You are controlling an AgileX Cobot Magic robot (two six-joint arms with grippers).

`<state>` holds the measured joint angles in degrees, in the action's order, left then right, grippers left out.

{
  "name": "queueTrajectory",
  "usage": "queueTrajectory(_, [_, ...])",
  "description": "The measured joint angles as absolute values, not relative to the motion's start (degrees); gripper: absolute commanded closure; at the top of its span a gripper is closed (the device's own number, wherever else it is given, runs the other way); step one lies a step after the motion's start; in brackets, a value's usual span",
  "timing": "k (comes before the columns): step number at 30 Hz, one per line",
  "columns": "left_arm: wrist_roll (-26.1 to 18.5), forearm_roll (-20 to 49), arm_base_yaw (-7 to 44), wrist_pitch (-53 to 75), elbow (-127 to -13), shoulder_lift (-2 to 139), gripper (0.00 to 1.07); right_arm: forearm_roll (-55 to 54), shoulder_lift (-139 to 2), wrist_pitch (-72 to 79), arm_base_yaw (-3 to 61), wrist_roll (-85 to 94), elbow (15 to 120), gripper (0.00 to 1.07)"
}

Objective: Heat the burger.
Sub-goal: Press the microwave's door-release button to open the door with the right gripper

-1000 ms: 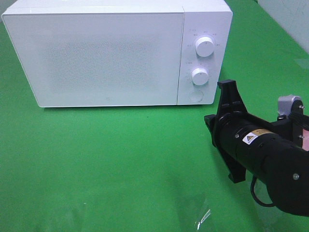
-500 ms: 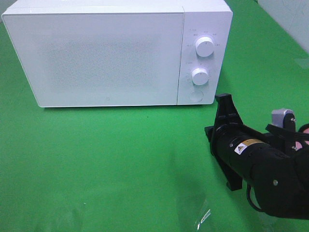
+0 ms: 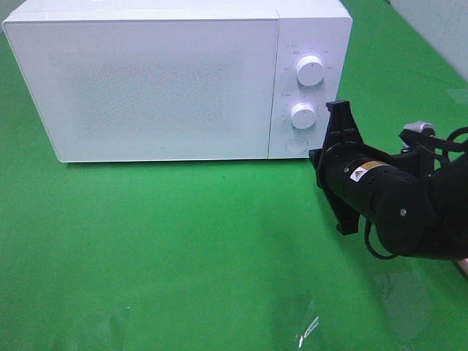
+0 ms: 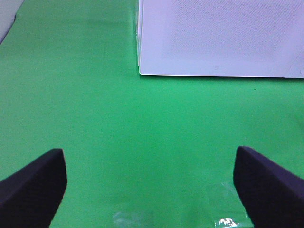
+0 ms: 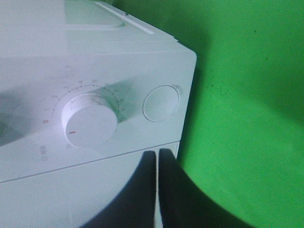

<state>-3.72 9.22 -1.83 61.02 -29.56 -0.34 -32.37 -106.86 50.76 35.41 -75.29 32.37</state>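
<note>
Our right fingers (image 5: 178, 199) are pressed flat together with nothing between them, their tips close in front of the white microwave (image 3: 161, 88), at the right part of the control panel; we cannot tell whether they touch it. Just beyond the tips sit the lower dial (image 5: 90, 118) and the round button (image 5: 161, 103) beside it, with the upper dial (image 3: 311, 71) above them in the high view. Behind the fingers, the black right arm (image 3: 395, 205) reaches in from the right, over the tabletop (image 3: 183, 241). Our left fingers (image 4: 33, 185) stand wide apart and hold nothing, hanging over bare green with the microwave's near corner ahead of them. The tabletop is covered in a bright green, matte cloth running under and around the microwave. A small glinting scrap of clear film (image 3: 307, 329) lies on it near the front edge. A pale wall (image 3: 439, 22) shows at the far right corner. We cannot tell where the burger is, as the frosted door hides the inside.
</note>
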Motion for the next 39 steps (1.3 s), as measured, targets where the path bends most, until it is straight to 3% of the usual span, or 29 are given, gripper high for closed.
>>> queueTrajectory(19, [-3.7, 9.2, -1.8, 61.0, -29.6, -0.3, 0.19, -31.1, -118.1, 51.1, 32.2, -77.5, 43.2, 1.07])
queueTrajectory(39, [-3.7, 9.2, -1.8, 61.0, -29.6, -0.3, 0.19, -31.3, -120.9, 49.6, 30.2, -79.0, 47.0, 1.07])
